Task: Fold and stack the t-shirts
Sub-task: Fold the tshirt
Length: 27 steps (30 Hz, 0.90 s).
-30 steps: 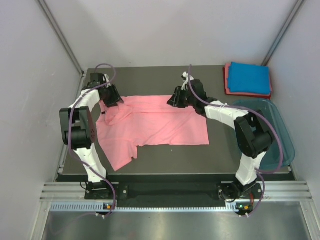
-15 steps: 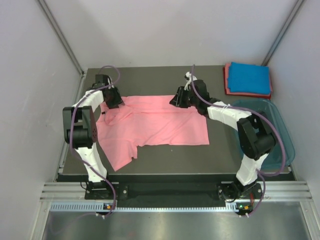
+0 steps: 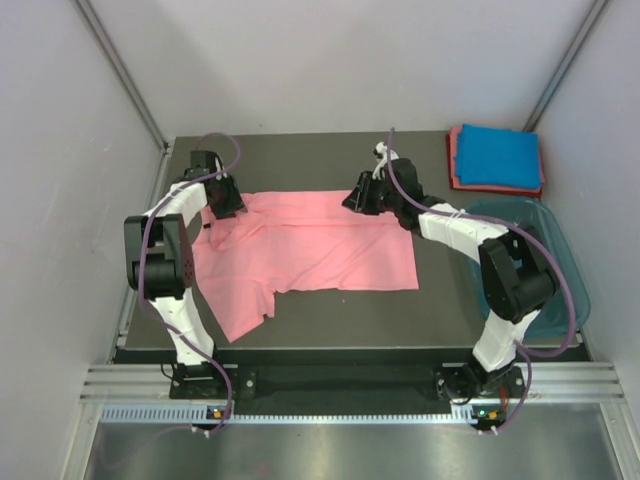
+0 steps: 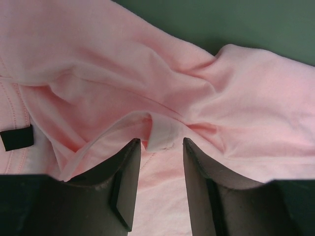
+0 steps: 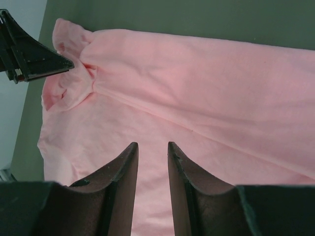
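The dark counter (image 3: 330, 160) carries a salmon-pink shirt (image 3: 310, 250) spread across its centre, rumpled toward 9 o'clock. In the 1 o'clock corner lies a folded reddish shirt (image 3: 453, 160), a blue one (image 3: 498, 157) on top.

This is a robotics lab test cell. A dark matte tabletop (image 3: 300, 160) sits boxed in by plain pale grey wall panels (image 3: 330, 60), with bare metal struts (image 3: 121, 70) running down the corners. A white-and-black jointed left arm (image 3: 165, 260) and its twin right arm (image 3: 450, 225) are bolted beside a ribbed aluminium rail (image 3: 340, 382) at the near edge. Both arms are looped with purple cables (image 3: 237, 152).
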Available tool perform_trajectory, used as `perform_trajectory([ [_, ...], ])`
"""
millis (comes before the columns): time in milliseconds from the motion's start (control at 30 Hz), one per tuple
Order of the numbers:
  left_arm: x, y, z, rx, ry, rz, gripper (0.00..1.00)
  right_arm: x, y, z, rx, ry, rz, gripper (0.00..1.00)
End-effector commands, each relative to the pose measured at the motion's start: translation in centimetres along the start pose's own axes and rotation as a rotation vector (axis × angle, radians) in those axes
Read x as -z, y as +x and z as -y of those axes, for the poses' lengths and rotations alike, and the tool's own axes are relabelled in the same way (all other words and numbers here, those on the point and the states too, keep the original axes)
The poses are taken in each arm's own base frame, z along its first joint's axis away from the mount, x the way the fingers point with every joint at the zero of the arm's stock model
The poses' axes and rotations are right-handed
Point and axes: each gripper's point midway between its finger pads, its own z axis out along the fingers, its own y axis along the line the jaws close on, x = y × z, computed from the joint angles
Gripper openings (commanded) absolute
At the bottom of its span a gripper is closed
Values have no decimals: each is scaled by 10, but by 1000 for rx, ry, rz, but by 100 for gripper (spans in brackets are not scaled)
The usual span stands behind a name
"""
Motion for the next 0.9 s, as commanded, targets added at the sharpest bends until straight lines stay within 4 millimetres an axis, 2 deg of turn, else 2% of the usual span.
perform_trajectory([
  [0, 0, -14, 7, -19, 35, 56, 45, 17, -28, -10, 20, -19, 80, 31],
  [133, -1, -13, 13, -30, 60, 60, 44, 19, -30, -8, 18, -15, 87, 31],
  [500, -5, -9, 10, -35, 51, 46, 42, 27, -35, -9, 10, -16, 104, 31],
  [600, -5, -6, 14, -41, 57, 42, 38, 29, -36, -9, 7, -16, 110, 31],
  [733, 1, -4, 23, -55, 65, 47, 18, 32, -34, -7, 2, -14, 110, 31],
  [767, 3, -3, 24, -53, 65, 44, 8, 34, -36, -9, 4, -15, 116, 31],
  [833, 10, -6, 29, -51, 72, 54, 0, 35, -34, -9, 3, -16, 114, 31],
  [867, 15, -7, 29, -47, 69, 56, 0, 37, -36, -9, 3, -17, 119, 31],
])
